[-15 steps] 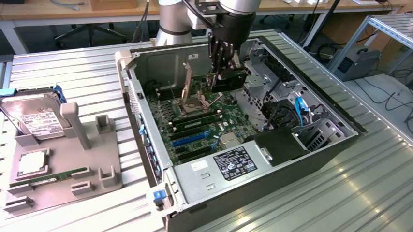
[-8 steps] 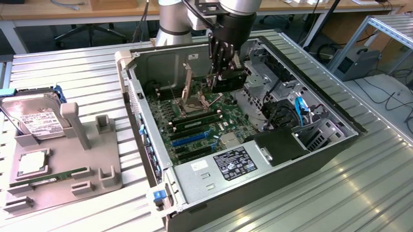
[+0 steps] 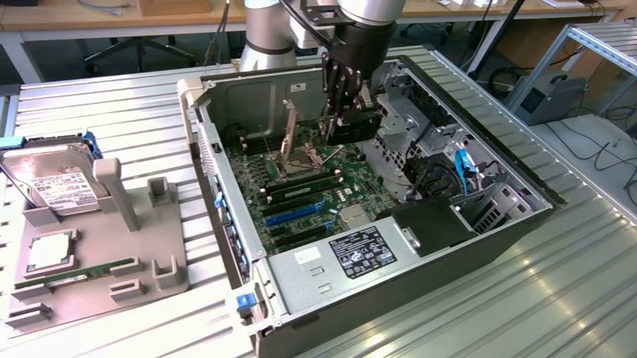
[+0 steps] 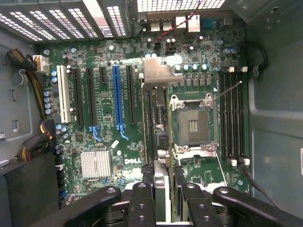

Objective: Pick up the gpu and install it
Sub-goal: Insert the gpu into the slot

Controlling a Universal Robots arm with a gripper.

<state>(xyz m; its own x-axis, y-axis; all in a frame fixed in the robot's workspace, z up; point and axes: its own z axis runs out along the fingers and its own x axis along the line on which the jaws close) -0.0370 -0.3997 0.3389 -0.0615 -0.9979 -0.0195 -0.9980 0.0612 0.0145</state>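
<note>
Nearest to us in the exterior view, on the ribbed metal table [image 3: 518, 298], sits a grey parts holder [image 3: 149, 261]. It carries a narrow green memory stick [image 3: 95, 270], a square processor chip [image 3: 50, 252] and, further back, a silver hard drive [image 3: 55, 186] with a white label.

Just beside the holder, towards the exterior view's right, the open computer case [image 3: 398, 298] lies on its side. At its near end we see the power supply [image 3: 339, 261] with its black label. Beyond that lies the green motherboard [image 3: 298, 194], with a blue expansion slot [image 3: 289, 212] and the open processor socket [image 3: 303, 156].

Further in, the gripper [image 3: 344, 112] reaches down into the case from the arm [image 3: 268, 30]. It is clenched on the gpu [image 3: 350, 130], the fingers pinching the thin card from both sides so that it hangs on edge above the board.

From the wrist view we look along the gripper [image 4: 165, 189] and see the gpu [image 4: 163, 73] edge-on, its silver bracket at the far end. The card is over the strip of board between the long slots and the processor socket [image 4: 193, 124] — well apart from the blue expansion slot [image 4: 117, 94]. It is not yet seated in any slot.

Farthest off in the exterior view, wooden desks [image 3: 60, 19] stand behind the table.
</note>
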